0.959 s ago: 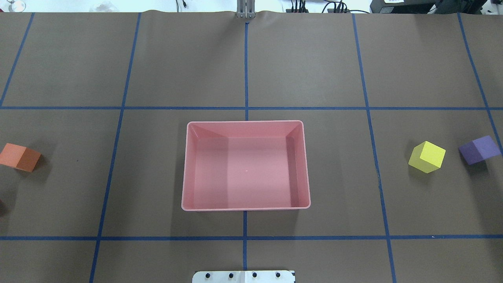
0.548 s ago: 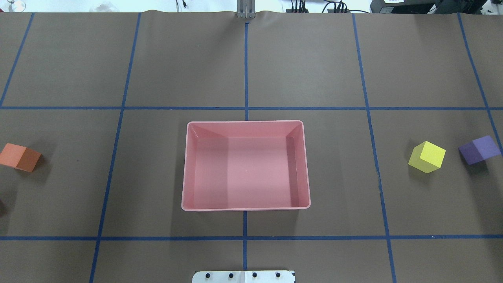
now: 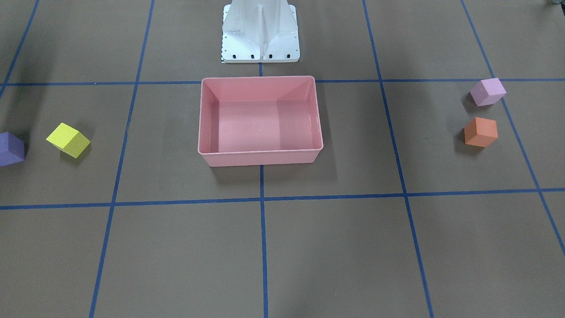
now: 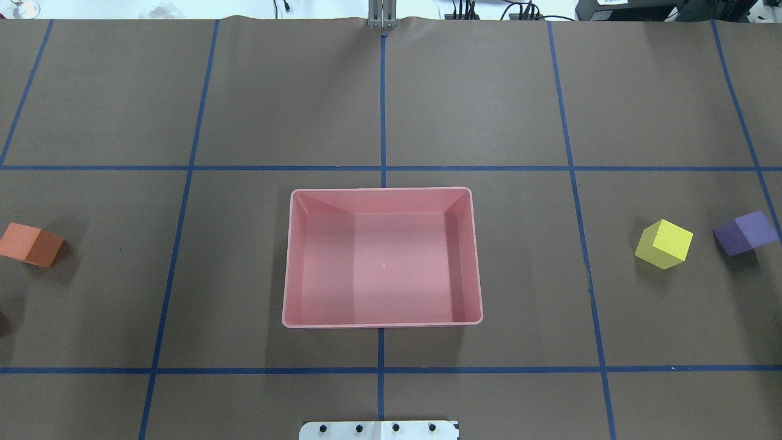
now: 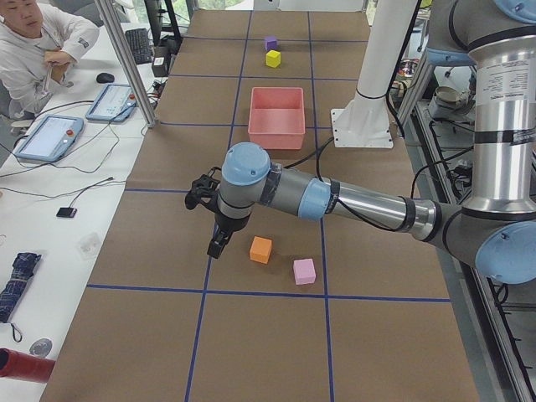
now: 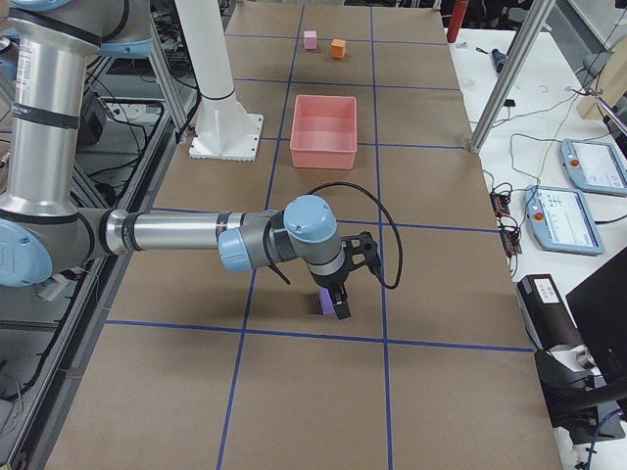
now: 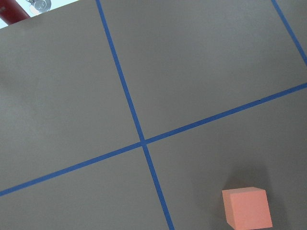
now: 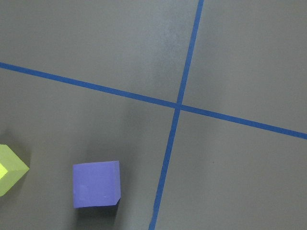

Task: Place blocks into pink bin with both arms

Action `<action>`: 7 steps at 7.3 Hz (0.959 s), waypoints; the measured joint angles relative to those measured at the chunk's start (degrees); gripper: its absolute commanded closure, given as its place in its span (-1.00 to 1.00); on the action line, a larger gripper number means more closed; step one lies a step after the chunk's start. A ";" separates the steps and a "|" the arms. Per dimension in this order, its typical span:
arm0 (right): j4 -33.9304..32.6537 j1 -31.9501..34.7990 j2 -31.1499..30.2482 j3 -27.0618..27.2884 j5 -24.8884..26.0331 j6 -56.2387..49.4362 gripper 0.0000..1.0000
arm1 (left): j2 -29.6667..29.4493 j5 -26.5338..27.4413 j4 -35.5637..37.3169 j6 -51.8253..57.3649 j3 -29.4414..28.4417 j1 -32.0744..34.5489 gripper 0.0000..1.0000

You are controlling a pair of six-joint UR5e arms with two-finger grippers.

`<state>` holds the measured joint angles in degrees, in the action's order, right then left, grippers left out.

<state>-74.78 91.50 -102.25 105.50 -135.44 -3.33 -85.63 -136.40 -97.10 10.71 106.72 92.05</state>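
Observation:
The pink bin (image 4: 382,190) stands empty at the table's middle, also in the front view (image 3: 260,152). The orange block (image 4: 30,244) and the pink-lilac block (image 3: 487,92) lie on my left side. The yellow block (image 4: 664,244) and the purple block (image 4: 745,233) lie on my right side. My left gripper (image 5: 216,249) points down just beside the orange block (image 5: 260,249); it is open. My right gripper (image 6: 340,308) hangs at the purple block (image 6: 324,298), partly hiding it; it is open.
The white base pedestal (image 3: 260,35) stands behind the bin. Blue tape lines (image 4: 382,370) cross the brown table cover. An operator (image 5: 38,46) sits beside the table with tablets (image 5: 48,138). A metal post (image 5: 126,59) stands at that edge.

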 measured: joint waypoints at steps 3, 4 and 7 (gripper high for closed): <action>1.98 -0.37 -0.34 -0.34 -1.06 0.24 -1.00 | 0.57 -0.16 -7.89 -6.04 -4.45 -8.43 -1.00; 2.05 -0.40 -0.43 -0.37 -1.16 0.25 -1.00 | 1.07 0.07 -13.37 -11.94 -6.43 -11.69 -1.00; 2.09 -0.44 -0.49 -0.38 -1.30 0.26 -1.00 | 2.41 3.37 -36.25 -33.33 -14.54 -21.81 -1.00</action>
<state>-72.69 91.06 -102.74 105.12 -136.74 -3.08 -83.22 -133.04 -133.36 -22.62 92.18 70.25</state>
